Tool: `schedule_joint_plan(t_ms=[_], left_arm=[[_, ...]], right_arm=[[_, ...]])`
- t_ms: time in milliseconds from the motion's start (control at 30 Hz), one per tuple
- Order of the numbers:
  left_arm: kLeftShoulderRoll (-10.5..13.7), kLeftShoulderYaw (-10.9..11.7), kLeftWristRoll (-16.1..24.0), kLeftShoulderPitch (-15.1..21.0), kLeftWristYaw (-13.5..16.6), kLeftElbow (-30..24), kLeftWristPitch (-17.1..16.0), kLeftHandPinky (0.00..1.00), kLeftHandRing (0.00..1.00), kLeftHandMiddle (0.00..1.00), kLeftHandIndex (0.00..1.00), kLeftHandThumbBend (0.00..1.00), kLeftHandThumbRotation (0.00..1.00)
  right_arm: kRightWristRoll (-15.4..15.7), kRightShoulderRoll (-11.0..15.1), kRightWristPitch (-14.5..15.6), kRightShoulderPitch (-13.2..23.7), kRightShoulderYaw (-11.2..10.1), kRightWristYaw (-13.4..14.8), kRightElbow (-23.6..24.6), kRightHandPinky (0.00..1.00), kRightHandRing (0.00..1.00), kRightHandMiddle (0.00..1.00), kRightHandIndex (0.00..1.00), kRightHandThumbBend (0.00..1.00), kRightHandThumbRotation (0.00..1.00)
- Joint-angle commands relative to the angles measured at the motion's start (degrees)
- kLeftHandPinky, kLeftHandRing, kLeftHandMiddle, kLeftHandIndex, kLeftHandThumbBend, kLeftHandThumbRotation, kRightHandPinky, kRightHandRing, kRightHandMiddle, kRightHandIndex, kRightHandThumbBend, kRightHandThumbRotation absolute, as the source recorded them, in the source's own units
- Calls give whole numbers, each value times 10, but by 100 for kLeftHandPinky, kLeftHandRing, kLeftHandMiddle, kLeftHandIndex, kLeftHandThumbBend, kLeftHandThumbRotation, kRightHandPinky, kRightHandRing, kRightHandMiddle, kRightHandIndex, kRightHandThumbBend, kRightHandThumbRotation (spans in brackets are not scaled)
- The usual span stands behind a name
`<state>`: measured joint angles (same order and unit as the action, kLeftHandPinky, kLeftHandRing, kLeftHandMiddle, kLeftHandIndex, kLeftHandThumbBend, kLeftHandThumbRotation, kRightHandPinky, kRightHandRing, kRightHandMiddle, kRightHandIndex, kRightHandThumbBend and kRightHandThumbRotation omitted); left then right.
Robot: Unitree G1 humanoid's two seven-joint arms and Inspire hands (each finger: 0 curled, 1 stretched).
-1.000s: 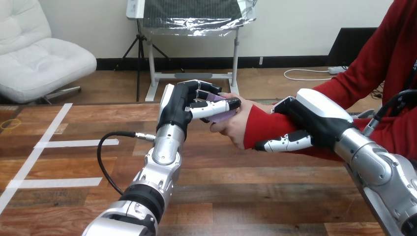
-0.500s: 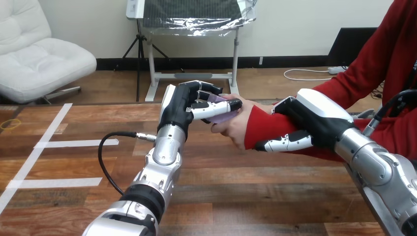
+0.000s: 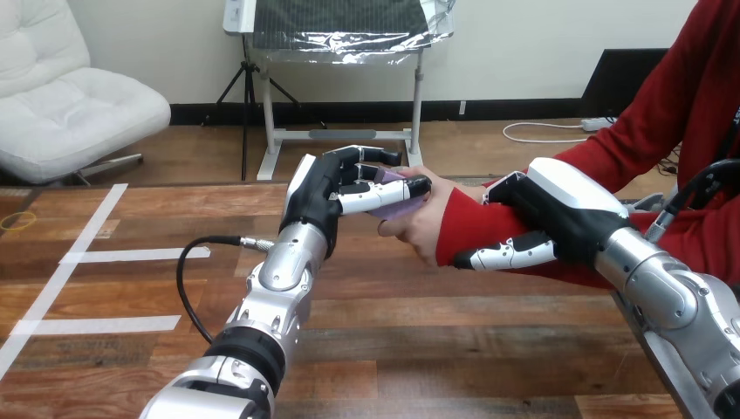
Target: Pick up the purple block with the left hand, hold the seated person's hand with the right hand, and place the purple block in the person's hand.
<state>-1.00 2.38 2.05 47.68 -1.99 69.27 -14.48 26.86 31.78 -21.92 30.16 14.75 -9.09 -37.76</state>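
a: purple block [image 3: 394, 197]?
b: your left hand [image 3: 336, 188] pinches it, thumb against fingers, right by the person's hand [image 3: 425, 231] at its 4 o'clock. looks light, stiff, smooth; hold its flat faces.
a: right hand [image 3: 545, 223]?
b: curled round the person's forearm [image 3: 476, 225].

Wooden table [image 3: 419, 349] — white tape strips [image 3: 131, 254] at its left, a small yellow ring [image 3: 19, 219] near the left edge
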Motion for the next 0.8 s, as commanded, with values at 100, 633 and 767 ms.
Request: schedule_joint_plan(t_ms=[100, 633, 767], left_arm=[[-10, 1, -11, 7, -32, -39, -9, 63, 71, 74, 73, 69, 47], [12, -1, -3, -47, -46, -116, -49, 71, 77, 78, 77, 65, 75], [19, -3, 2, -62, -48, -138, -62, 74, 78, 79, 78, 70, 82]], right_arm=[[-21, -14, -22, 50, -14, 0, 17, 30, 34, 40, 44, 76, 48], [2, 10, -7, 36, -8, -15, 42, 38, 47, 54, 60, 89, 64], [9, 14, -11, 34, -8, -13, 40, 43, 53, 60, 65, 94, 70]])
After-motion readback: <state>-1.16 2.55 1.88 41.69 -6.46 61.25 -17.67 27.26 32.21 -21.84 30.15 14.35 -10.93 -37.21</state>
